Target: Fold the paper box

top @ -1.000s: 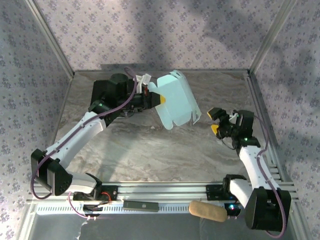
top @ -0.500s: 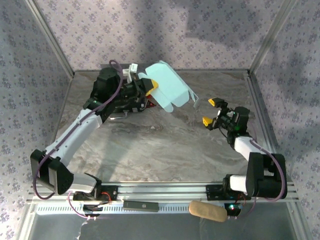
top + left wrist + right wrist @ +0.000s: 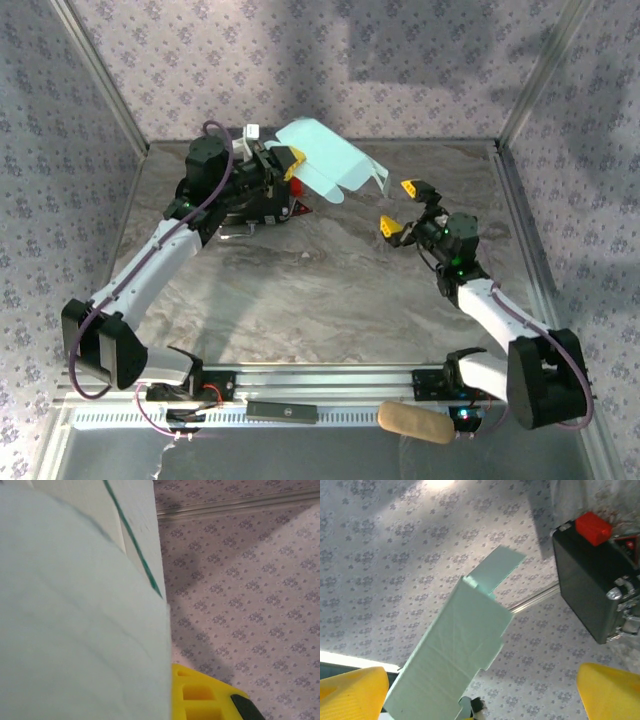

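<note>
Pinching the paper box (image 3: 330,162) by its left edge, the left gripper (image 3: 291,161) is closed tight on the thin card and holds it in the air over the back of the table (image 3: 330,300), near the black case (image 3: 585,595). The box is pale light-blue, smooth and matte, more a creased die-cut sheet than a closed container (its panels lie open, with rounded flaps along the lower edge). From the right wrist it reads as a long flat panel ending in a narrower tab. In the left wrist view the card presses against one yellow finger (image 3: 205,700). The right gripper (image 3: 400,207) hangs just right of the box, apart from it, its yellow jaws spread wide and holding nothing. The case is hard, glossy and rectangular, with a red block beside it and a silver latch at its edge. The tabletop is marble-patterned; the walls (image 3: 300,60) carry a small floral print.
</note>
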